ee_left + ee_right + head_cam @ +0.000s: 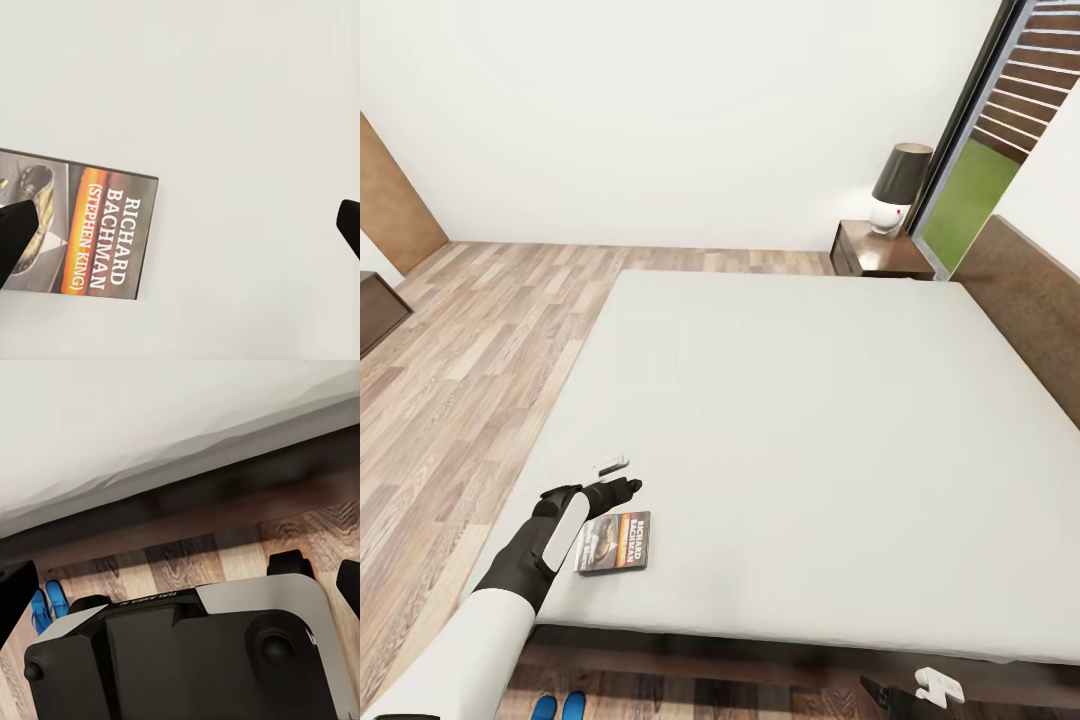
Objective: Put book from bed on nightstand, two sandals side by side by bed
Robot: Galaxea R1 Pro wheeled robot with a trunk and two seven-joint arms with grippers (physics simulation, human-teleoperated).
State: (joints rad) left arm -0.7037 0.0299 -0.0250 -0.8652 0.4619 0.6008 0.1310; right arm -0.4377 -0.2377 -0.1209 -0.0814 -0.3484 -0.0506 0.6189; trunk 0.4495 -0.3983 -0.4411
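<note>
Book [615, 542]: flat on bed [810, 420], near its foot edge. Left tool [612, 480]: wide, empty, hovering just beside book; should shift over the cover and descend squarely. Right tool [938, 686]: low beyond the foot edge, wide, empty. Sandals [560, 707]: together on floor. Nightstand [880, 252]: far corner beside headboard, lamp [898, 187] occupying its top.

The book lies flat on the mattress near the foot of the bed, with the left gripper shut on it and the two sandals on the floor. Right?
Not quite. The left gripper is open and above the book, not gripping it; the left wrist view shows its fingertips spread wide, the book flat on the mattress. The sandals are on the floor.
</note>
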